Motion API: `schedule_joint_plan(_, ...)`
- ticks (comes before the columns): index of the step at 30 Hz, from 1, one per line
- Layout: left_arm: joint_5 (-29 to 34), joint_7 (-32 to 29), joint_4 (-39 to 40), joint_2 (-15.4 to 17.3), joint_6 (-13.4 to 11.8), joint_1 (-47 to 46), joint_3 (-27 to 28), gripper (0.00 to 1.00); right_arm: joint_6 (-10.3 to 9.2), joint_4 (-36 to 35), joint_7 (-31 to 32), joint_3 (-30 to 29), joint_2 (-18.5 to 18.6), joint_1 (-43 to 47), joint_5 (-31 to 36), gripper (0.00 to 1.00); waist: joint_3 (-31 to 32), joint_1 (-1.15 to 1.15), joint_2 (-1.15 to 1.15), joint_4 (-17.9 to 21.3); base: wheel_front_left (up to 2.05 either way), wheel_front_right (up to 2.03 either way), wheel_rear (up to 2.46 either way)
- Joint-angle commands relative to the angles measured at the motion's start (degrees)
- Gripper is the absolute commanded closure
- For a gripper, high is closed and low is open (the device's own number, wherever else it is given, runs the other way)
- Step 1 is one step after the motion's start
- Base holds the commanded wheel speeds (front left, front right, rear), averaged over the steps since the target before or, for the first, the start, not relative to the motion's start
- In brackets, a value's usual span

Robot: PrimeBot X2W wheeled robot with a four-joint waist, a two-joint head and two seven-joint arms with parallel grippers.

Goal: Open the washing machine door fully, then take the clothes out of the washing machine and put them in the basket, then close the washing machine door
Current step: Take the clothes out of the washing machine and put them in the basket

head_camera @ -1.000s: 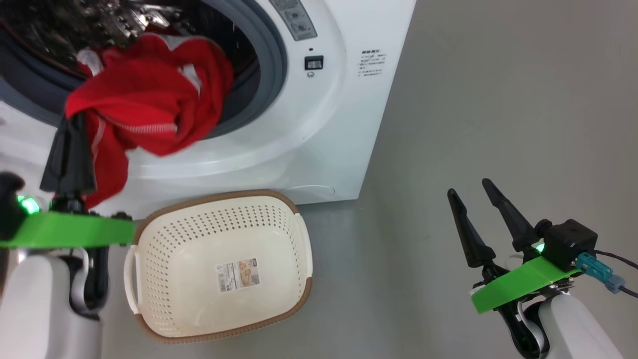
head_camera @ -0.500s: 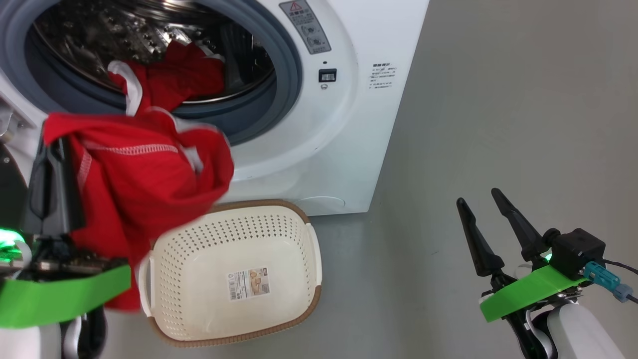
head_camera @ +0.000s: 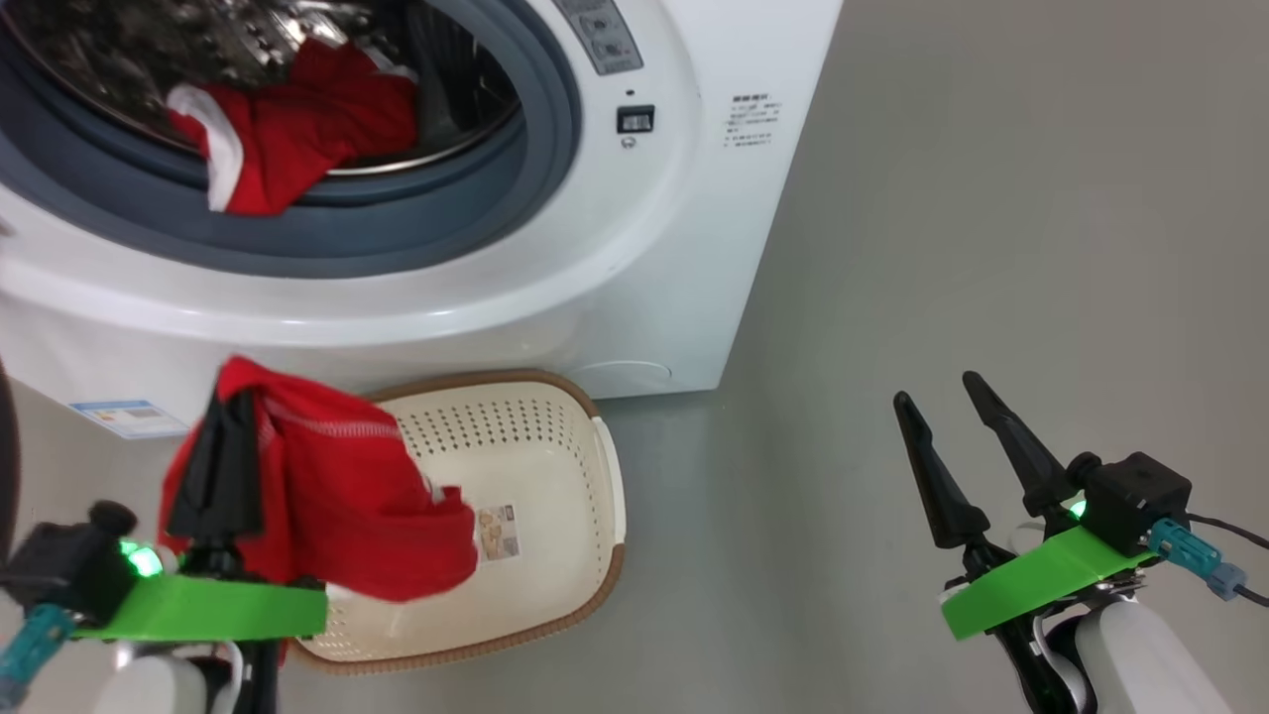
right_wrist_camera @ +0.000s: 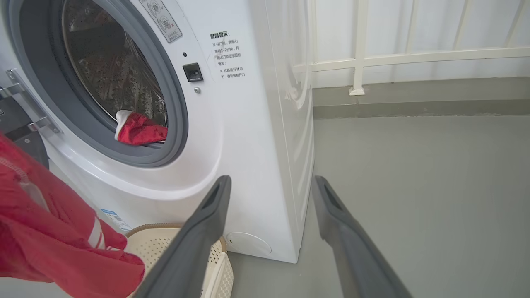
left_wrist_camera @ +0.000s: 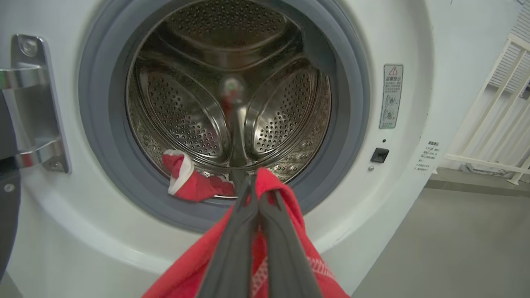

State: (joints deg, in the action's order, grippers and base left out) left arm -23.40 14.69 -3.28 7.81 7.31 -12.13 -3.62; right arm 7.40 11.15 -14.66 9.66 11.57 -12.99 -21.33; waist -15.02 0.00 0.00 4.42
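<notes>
While looking down from the head, noted the left gripper point(head_camera: 230, 407) pressed together on one piece of the clothes point(head_camera: 347, 496), pinching the red cloth at its top fold. Found that piece hanging over the left half of the basket point(head_camera: 525, 436) and covering the near-left rim; cannot tell whether touching the basket's bottom. Logged a second red piece point(head_camera: 288, 139), white-trimmed, lying at the front lip of the drum point(left_wrist_camera: 186, 111) inside the washing machine point(head_camera: 644, 248), against the grey gasket point(head_camera: 397, 228). Saw the opening uncovered, with a dark edge of the washing machine door point(left_wrist_camera: 6, 215) swung aside beside the metal hinge point(left_wrist_camera: 35, 103). Located the basket on the grey floor point(head_camera: 942, 198), just before the machine's base. Recorded the right gripper point(head_camera: 935, 389) spread wide, holding nothing, well apart to the right over the floor.
</notes>
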Motion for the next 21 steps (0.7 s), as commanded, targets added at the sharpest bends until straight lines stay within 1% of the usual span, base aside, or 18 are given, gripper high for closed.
schedule_joint_plan(1,-0.4,0.3,-1.2,1.0,0.2,-1.2,1.6,1.0,0.09,-1.6,-0.3,1.2,-0.1,-1.3,-0.2,0.0,-1.6,0.0,0.0,1.0,0.0,0.0,0.0)
schedule_joint_plan(4,-0.7,0.3,-6.4,1.0,0.2,-2.2,1.5,1.0,0.09,-1.9,-0.3,1.1,-0.8,-2.0,0.0,0.0,-3.1,0.0,0.0,1.8,0.0,0.0,0.0)
schedule_joint_plan(7,-0.3,0.3,-11.7,1.7,0.2,-4.2,0.2,1.0,0.09,-2.1,-0.3,1.0,-1.3,-2.6,0.2,0.0,-4.6,0.0,0.0,2.4,0.0,0.0,0.0)
schedule_joint_plan(8,-0.3,0.3,-11.7,1.7,0.2,-4.2,0.2,1.0,0.09,-2.1,-0.3,1.0,-1.3,-2.6,0.2,0.0,-4.6,0.0,0.0,2.4,0.0,0.0,0.0)
schedule_joint_plan(9,-0.4,0.3,-14.8,2.2,0.2,-5.9,-1.9,1.0,0.09,-2.3,-0.3,1.0,-1.6,-3.2,0.3,0.0,-5.8,0.0,0.0,2.9,0.0,0.0,0.0)
schedule_joint_plan(10,-0.4,0.3,-14.8,2.2,0.2,-5.9,-1.9,1.0,0.09,-2.3,-0.3,1.0,-1.6,-3.2,0.3,0.0,-5.8,0.0,0.0,2.9,0.0,0.0,0.0)
schedule_joint_plan(14,-0.5,0.3,-21.4,3.4,0.2,-9.8,-6.3,1.0,0.09,-2.7,-0.3,0.9,-2.3,-4.7,0.6,0.0,-8.6,0.0,0.0,3.7,0.0,0.0,0.0)
schedule_joint_plan(21,-0.9,0.3,-32.5,4.8,0.2,-17.2,-10.6,1.0,0.09,-3.4,-0.3,1.2,-3.8,-7.3,1.4,0.0,-14.1,0.0,0.0,5.6,0.0,0.0,0.0)
